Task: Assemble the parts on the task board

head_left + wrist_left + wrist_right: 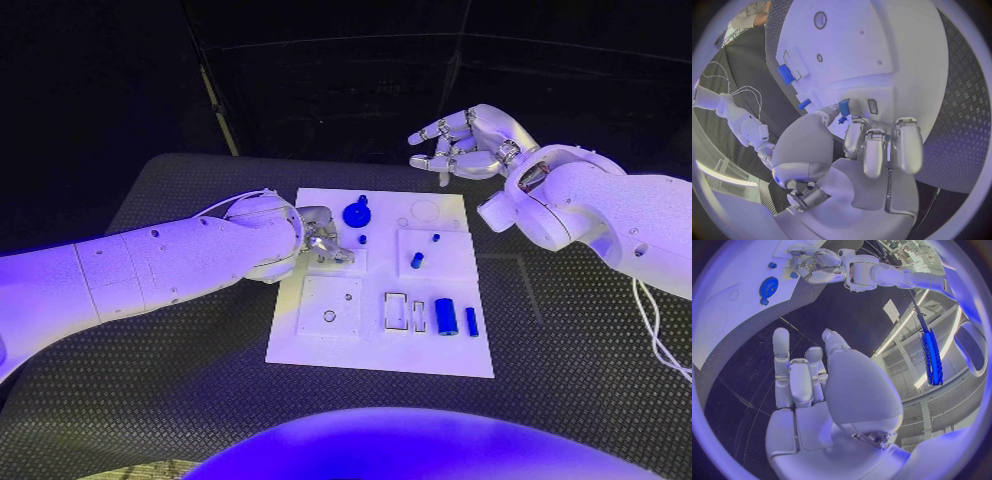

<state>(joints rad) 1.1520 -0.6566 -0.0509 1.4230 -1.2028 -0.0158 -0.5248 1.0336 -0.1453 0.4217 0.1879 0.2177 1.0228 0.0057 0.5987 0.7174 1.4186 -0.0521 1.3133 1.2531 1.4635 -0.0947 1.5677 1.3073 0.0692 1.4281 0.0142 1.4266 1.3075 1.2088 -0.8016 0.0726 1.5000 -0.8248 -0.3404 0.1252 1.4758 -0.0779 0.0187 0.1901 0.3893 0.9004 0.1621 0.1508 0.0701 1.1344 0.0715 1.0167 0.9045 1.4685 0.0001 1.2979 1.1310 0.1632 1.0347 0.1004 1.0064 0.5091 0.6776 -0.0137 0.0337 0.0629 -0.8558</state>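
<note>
The left hand (320, 240) hovers over the left part of the task board (378, 345), fingers curled down toward the plate; the left wrist view shows a small blue peg (844, 107) right at its fingertips (875, 150), but I cannot tell whether the peg is pinched or only touched. The step in hand looks like seating that peg in a recess near the left edge, and doing it well calls for keeping the peg upright, lining it up over its hole before pressing, and pushing straight down so it does not jam. The board is a flat white plate, smooth and hard-looking, cut with round holes and oblong slots, lying in the middle of a black table (173, 400) with a raised tread pattern. Just right of the hand a blue round disc (356, 212) with a stub lies toward the far side, then a short blue pin (417, 260) near the middle, and further right on the near side a blue cylinder (447, 317) beside a slimmer blue bar (472, 320), both loose beside the empty slots. The parts look like rigid, slick plastic, liable to roll. Furthest right, the right hand (459, 145) hangs above the table beyond the board's far edge, fingers loosely bent and apart, holding nothing.
</note>
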